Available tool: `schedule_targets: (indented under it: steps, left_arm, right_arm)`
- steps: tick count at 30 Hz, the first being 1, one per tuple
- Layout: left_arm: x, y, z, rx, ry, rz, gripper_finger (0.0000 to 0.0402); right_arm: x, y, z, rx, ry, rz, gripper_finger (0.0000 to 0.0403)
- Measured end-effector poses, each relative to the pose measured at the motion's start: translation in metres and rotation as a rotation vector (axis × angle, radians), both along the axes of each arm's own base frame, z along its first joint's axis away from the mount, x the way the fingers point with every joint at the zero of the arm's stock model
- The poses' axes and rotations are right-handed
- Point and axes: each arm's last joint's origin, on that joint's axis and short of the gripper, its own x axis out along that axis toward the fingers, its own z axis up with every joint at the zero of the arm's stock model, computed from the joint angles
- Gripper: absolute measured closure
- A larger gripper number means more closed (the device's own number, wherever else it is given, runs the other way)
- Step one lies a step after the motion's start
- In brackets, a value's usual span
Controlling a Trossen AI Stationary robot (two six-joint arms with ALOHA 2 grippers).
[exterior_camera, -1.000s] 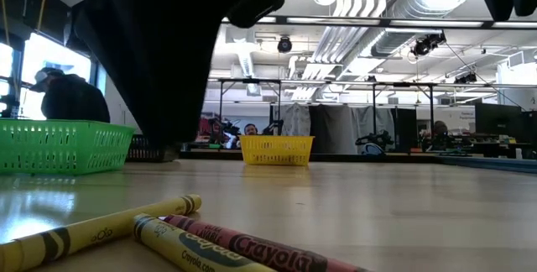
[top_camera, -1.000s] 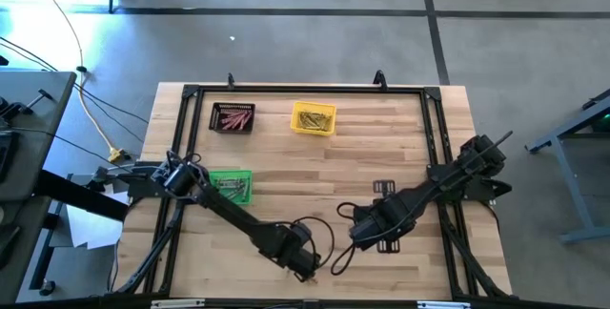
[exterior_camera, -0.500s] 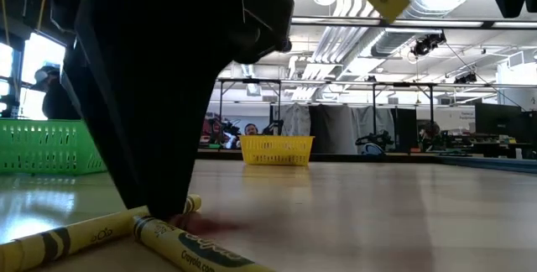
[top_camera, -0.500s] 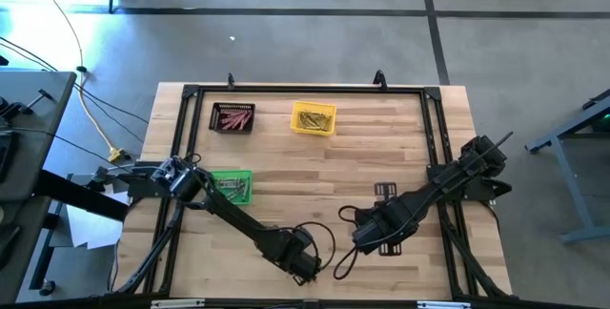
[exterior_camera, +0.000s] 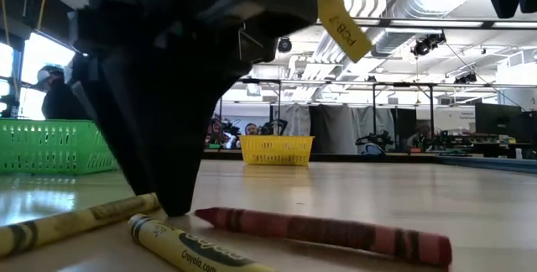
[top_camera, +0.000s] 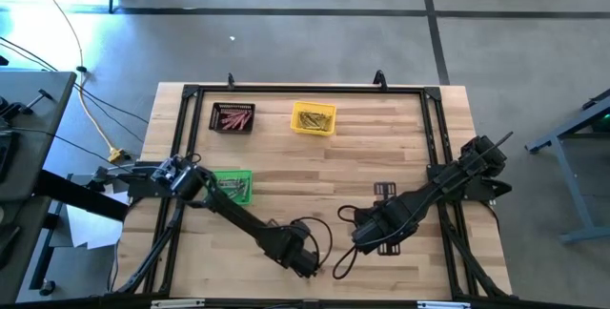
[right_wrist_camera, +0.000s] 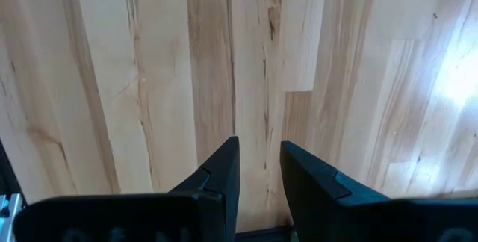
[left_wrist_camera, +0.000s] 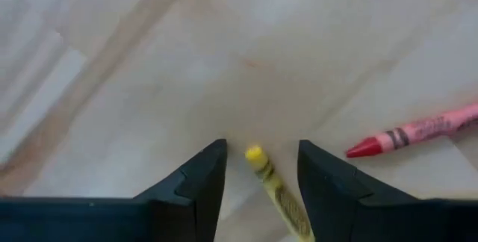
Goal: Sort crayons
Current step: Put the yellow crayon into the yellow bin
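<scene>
A yellow crayon lies between the open left pincer's fingers, red crayon beside, on the wooden bench.

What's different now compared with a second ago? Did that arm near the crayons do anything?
The left tool came down to the table and opened astride a yellow crayon. The red crayon, which lay against the two yellow ones, now lies apart, off to one side. Nothing is gripped yet. The right tool, the green bin and the yellow bin stayed put.
</scene>
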Motion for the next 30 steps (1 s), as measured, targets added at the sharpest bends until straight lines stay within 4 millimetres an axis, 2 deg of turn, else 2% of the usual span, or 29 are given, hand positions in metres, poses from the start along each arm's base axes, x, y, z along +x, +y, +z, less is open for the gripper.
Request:
schedule_targets:
  steps: [9, 13, 18, 25, 30]
  left_arm:
    - [0.003, 0.004, -0.006, -0.051, 0.039, 0.056, 0.0350]
    - [0.000, -0.002, -0.007, -0.038, 0.033, 0.064, 0.0373]
    - [-0.002, -0.001, -0.008, -0.025, 0.049, 0.068, 0.0360]
    - [-0.005, -0.005, -0.008, -0.027, 0.051, 0.065, 0.0301]
    - [-0.007, -0.008, -0.009, -0.042, 0.050, 0.156, 0.0268]
  right_arm:
    - [0.000, 0.000, 0.000, -0.008, -0.005, 0.001, 0.0320]
    - [0.000, 0.000, 0.000, -0.008, -0.006, 0.001, 0.0320]
    - [0.000, 0.000, 0.000, -0.019, -0.012, 0.003, 0.0320]
    - [0.000, -0.001, 0.000, -0.020, -0.013, 0.003, 0.0320]
    - [0.000, -0.001, 0.000, -0.020, -0.013, 0.003, 0.0320]
